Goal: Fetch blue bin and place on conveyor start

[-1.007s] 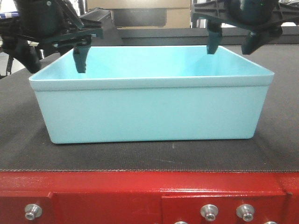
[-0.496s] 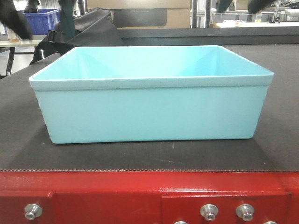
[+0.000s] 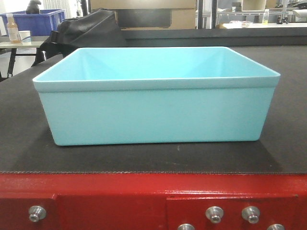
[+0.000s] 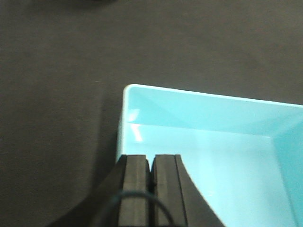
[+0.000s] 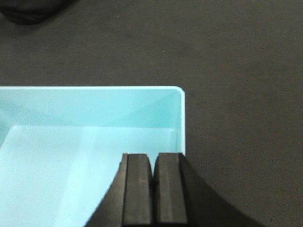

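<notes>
A workshop fills the background of the front-facing view: cardboard boxes, a metal rack, a black bag (image 3: 81,29) slumped at the far edge of the belt, and off to the left a dark blue crate (image 3: 33,21) with a bottle (image 3: 13,29) beside it. In front of all that lies the conveyor start (image 3: 144,160), a dark textured belt above a red frame (image 3: 144,196) with silver bolts (image 3: 214,213). The blue bin (image 3: 156,112) sits flat and upright on the belt, near its front edge, empty, with neither arm in this view.

In the left wrist view, the left tool (image 4: 151,189) hangs above the bin's left end, its two black pads pressed together with only a thin seam between them, gripping nothing. The bin's corner and rim (image 4: 124,118) show just beyond the pads, dark belt all around.

The right wrist view mirrors it: the right tool (image 5: 152,189) is likewise closed on nothing, poised over the bin's right wall (image 5: 182,123) near a corner.

The bin looks like thin moulded plastic, so probably light and fairly stiff, though the long walls may flex if squeezed. Its smooth, glossy, tapered sides would likely slip under a side pinch. The flared rim is the better hold: one pad inside, one outside, at each short end, so the load stays level. As it stands on the belt, the placement appears done.
</notes>
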Tool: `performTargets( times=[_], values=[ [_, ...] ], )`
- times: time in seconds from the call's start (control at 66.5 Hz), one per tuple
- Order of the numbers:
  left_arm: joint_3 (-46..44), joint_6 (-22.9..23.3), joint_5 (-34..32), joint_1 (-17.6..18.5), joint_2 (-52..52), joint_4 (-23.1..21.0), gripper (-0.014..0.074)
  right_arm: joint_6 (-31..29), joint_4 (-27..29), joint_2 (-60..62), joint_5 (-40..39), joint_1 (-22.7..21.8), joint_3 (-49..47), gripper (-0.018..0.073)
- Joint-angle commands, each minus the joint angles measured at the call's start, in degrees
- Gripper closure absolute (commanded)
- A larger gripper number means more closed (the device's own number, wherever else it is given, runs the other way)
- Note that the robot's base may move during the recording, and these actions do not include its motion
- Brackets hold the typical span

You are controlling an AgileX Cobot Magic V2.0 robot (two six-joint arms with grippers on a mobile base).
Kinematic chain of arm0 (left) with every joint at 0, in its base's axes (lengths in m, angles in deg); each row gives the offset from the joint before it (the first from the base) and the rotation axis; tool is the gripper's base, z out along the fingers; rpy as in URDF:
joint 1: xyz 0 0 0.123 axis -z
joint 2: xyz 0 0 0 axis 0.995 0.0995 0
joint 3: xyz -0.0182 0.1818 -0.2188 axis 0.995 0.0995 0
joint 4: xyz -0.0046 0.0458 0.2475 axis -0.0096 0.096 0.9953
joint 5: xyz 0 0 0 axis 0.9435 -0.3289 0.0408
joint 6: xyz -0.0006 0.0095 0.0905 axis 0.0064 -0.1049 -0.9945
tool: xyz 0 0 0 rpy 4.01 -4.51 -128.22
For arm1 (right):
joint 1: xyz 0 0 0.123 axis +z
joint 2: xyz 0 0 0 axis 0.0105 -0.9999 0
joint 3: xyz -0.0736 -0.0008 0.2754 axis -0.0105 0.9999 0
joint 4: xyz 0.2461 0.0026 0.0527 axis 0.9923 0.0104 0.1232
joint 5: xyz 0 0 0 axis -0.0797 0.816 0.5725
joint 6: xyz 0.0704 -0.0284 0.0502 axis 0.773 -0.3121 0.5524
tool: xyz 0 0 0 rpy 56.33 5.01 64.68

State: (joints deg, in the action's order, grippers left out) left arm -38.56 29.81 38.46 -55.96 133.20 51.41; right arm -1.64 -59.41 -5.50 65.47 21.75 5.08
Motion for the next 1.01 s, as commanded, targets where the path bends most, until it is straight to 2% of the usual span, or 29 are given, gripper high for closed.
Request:
performTargets(
  times=[0.0,0.21,0.376,0.466,0.601,0.992],
  values=[
    [4.4,-0.3,-6.9,0.0,-2.5,-1.6,0.0707,-2.0,-0.7,2.8,-7.1,0.1,4.5,0.0724],
    [18.1,-0.3,-21.7,0.0,-10.2,-2.2,0.0707,-2.1,-1.4,9.7,-20.1,0.1,16.6,0.0724],
    [28.8,-0.3,-33.8,0.0,-16.8,-1.9,0.0707,-2.1,-1.7,15.7,-24.5,0.1,24.3,0.0724],
    [34.3,-0.3,-38.5,0.0,-20.6,-0.6,0.0707,-2.1,-4.5,20.0,-27.7,0.1,28.0,0.0724],
    [39.5,-0.3,-39.3,0.0,-27.0,-0.1,0.0707,-2.1,-6.1,27.2,-32.5,0.1,31.8,0.0724],
    [40.3,-0.3,-39.5,0.0,-42.2,-0.1,0.0707,-2.1,-6.1,40.8,-32.7,0.1,32.1,0.0724]
  ],
)
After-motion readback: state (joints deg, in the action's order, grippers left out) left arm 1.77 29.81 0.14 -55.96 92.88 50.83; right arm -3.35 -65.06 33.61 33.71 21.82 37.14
